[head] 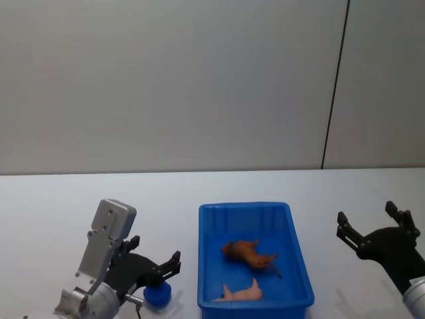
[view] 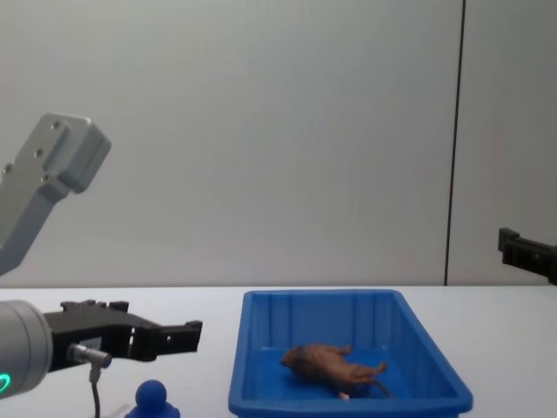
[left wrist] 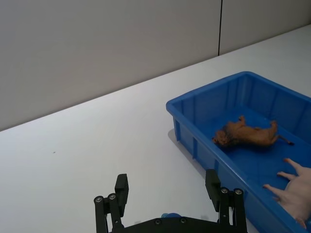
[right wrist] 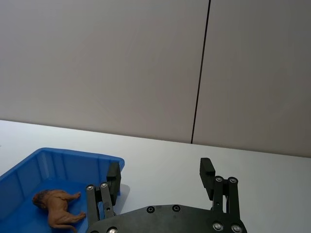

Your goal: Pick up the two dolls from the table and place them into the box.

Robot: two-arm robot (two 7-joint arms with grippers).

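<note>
Down at the near edge of the head view, my left gripper (head: 174, 264) hangs with its fingers spread wide and empty right above the blue doll (head: 158, 294), which sits on the white tabletop (head: 53, 206) just left of the box (head: 302, 276); I judge I'm lined up over it to drop and close. Inside the box lies the brown lion doll (head: 250, 254) on its side, already delivered, with a pale pink toy (head: 243, 292) beside it. My right gripper (head: 375, 222) waits off to the right, fingers open, holding nothing, clear of the box. Over to my left wrist: fingers (left wrist: 122, 188) parted, a sliver of blue doll (left wrist: 169, 214) peeking between them, box wall (left wrist: 194, 141) close by. Right wrist: open fingers (right wrist: 206, 170) frame bare tabletop, the lion (right wrist: 57, 203) resting in the box. Chest view: the blue ball head (view: 152, 394) stands directly under my left gripper (view: 193, 328), apart from it, not yet grasped.
</note>
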